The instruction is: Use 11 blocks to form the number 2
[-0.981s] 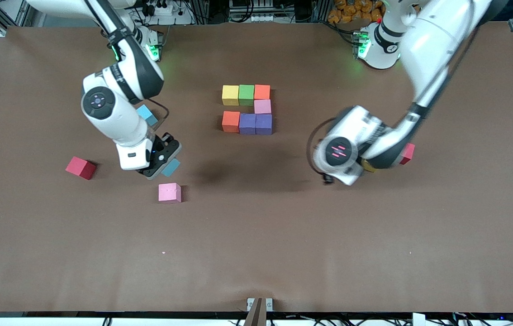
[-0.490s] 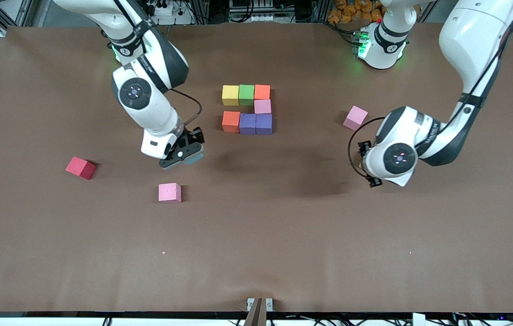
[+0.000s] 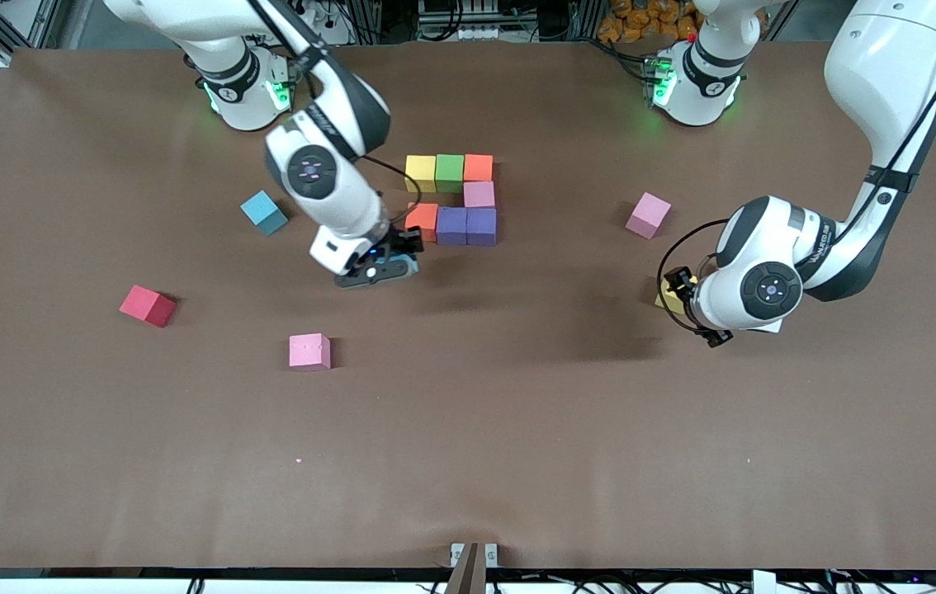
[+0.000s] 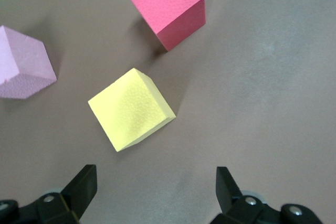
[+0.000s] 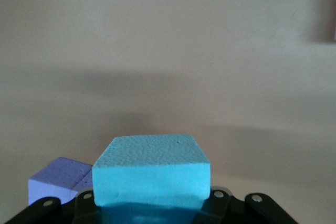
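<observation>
**Building a 2 from blocks**

Stretching over the big brown table (image 3: 468, 429), two white robot arms are at work. The right arm reaches out from its base to the middle of the table. The left arm bends down near its own end of the table.

In the middle sits the number 2 (image 3: 451, 200), only partly made. It has a top row of a yellow, a green and an orange block. Under the orange one is a pink block. The next row has an orange block and two purple blocks.

The right gripper (image 3: 390, 266) is up in the air just beside the orange block of that lower row. It is clamped on a cyan block (image 5: 151, 174).

The left gripper (image 4: 155, 192) has its fingers spread wide and holds nothing. It hangs over a yellow block (image 4: 131, 109). A red block (image 4: 167, 6) and a light pink block (image 3: 648, 215) lie near it.

Toward the right arm's end lie another cyan block (image 3: 263, 212), a red block (image 3: 148, 306) and a pink block (image 3: 309, 351), well apart.
</observation>
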You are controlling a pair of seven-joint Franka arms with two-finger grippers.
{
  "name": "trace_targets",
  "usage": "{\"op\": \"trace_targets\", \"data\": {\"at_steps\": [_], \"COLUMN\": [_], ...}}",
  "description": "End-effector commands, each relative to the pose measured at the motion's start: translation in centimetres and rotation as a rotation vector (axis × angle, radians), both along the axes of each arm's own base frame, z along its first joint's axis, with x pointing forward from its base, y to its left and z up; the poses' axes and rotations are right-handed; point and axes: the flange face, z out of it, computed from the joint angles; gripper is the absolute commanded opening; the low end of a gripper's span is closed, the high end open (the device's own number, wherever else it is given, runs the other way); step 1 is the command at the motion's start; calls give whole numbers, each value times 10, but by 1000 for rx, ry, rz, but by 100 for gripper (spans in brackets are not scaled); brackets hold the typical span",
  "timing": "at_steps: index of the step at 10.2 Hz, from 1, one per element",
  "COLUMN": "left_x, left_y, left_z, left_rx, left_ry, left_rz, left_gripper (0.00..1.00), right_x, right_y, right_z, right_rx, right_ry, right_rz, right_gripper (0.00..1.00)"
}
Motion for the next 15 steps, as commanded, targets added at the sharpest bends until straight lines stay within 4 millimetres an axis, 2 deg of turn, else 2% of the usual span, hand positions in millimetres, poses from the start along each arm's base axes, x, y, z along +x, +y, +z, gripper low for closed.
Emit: {"op": "trace_targets", "data": {"at_steps": [1, 2, 4, 5, 6, 8, 10, 13, 15], "left_x": [-13, -20, -25, -30, -34, -40, -47, -52, -54], "left_y": [3, 3, 7, 8, 12, 26, 26, 21, 19], "left_z": [-12, -20, -30, -37, -42, -51, -58, -61, -61], "left_rx": [14, 18, 64, 84, 94, 131, 151, 187, 211], "left_ry": [-21, -20, -35, -29, -17, -12, -2, 1, 4], "left_rz": [75, 94, 158, 188, 207, 275, 314, 404, 453], "left_gripper": [100, 100, 100, 100, 100, 100, 100, 100, 100], "right_x": [-2, -10, -11, -22, -23, -25, -36, -34, -43], "right_y": [26, 34, 36, 46, 46, 48, 57, 48, 42], "right_z": [-24, -30, -36, -48, -67, -75, -88, -89, -84], "right_rx": [-108, -136, -144, -151, -168, -167, -178, -187, -197], "right_ry": [-56, -71, -75, -66, -68, -85, -92, -90, -94], "right_rz": [-98, -119, -128, -108, -105, -92, -97, -116, -108], "right_gripper": [49, 49, 49, 49, 49, 49, 49, 49, 49]}}
